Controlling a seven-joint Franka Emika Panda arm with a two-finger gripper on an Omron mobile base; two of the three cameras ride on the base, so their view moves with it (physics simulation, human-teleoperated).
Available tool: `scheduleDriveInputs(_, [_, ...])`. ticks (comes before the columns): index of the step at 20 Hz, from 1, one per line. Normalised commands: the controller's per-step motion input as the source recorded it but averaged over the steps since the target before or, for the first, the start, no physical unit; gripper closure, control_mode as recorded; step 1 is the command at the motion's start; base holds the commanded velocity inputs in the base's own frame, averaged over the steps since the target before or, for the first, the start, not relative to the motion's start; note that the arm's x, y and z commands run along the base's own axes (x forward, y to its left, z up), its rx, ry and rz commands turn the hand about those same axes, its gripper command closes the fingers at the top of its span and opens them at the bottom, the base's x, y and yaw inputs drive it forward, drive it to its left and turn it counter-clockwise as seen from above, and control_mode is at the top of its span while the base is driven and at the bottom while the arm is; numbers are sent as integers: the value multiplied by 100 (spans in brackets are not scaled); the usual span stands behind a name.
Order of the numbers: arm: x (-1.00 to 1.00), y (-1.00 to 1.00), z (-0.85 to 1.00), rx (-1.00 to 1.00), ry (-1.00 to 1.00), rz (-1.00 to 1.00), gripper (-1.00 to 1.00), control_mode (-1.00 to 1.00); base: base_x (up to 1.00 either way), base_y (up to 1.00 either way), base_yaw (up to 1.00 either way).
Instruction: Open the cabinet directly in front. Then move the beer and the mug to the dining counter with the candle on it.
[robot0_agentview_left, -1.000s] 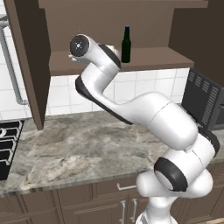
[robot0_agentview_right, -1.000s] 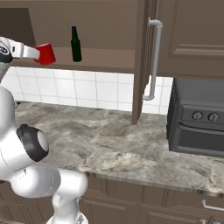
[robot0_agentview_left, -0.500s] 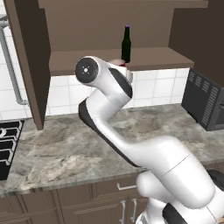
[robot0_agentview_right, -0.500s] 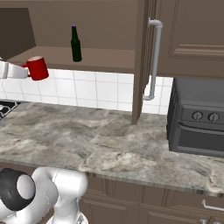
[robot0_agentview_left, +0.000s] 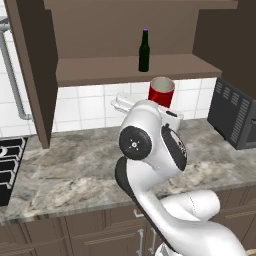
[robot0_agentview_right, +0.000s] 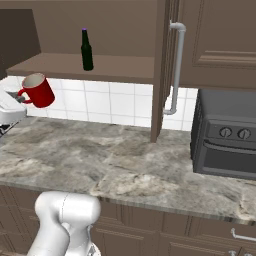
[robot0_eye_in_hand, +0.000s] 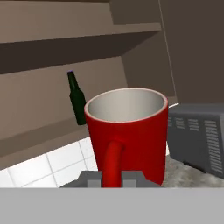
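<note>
mug (robot0_eye_in_hand: 131, 131), red, was out of the cabinet (robot0_agentview_left: 120, 30) and in the air below the cabinet's shelf edge, above the stone worktop (robot0_agentview_right: 115, 160) under the cabinet. gripper (robot0_eye_in_hand: 113, 178) had its jaws closed narrowly on the mug's handle, one finger each side of the handle loop in the hand view; mug body upright, mouth up, nothing seen inside. judgement: rigid, light, glazed and probably slick, breakable if dropped; the handle grip gives little against swinging or twisting, so slow turns were advisable. beer (robot0_agentview_left: 144, 50) stood upright on the cabinet's lower shelf, near its front edge, well apart from the mug. judgement: bottle heavier, tall and tippy, smooth glass; best taken around the body below the neck. cabinet doors stood open. oven (robot0_agentview_right: 225, 140) sat on the worktop right of the cabinet's right door.
</note>
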Motion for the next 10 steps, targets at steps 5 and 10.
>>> scheduleDriveInputs(5, [-7,-3,0,0,-8,0,100,-100,0,0,0])
scheduleDriveInputs(10, [0,0,0,0,0,0,100,-100,0,0,0])
